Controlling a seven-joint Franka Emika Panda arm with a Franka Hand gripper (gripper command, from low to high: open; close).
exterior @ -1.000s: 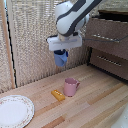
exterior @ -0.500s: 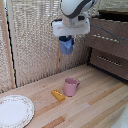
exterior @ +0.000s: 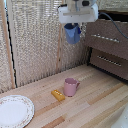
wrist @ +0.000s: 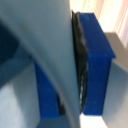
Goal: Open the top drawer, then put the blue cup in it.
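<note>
The end effector (exterior: 73, 27) hangs high over the table (exterior: 95, 107), at about 12 o'clock in the exterior view, and it is clamped on the blue cup (exterior: 72, 33), which is lifted well clear of the wood and held in front of the reed screen (exterior: 35, 42). The cup dangles just beneath the white wrist body, tilted a little. In the wrist view the blue fingers (wrist: 97, 65) press in from either side of the cup's pale wall (wrist: 55, 55), with a dark pad against it, so the grip is narrow and closed on the rim.

The cabinet (exterior: 112, 75) stands at about 2 to 3 o'clock in the exterior view. Its top drawer (exterior: 106, 42) sits just to the exterior view's right of the held cup, with a slim silver bar handle (exterior: 104, 37) across the front. Whether that drawer is pulled out at all cannot be told from this angle. The second drawer (exterior: 111, 64) lies right below it.

Down on the table, a pink mug (exterior: 70, 86) stands upright near the centre. A small yellow block (exterior: 58, 95) lies just beside it, toward 8 o'clock of the mug. A white plate (exterior: 15, 111) with a patterned rim rests at about 8 o'clock in the scene, well apart from the mug.
</note>
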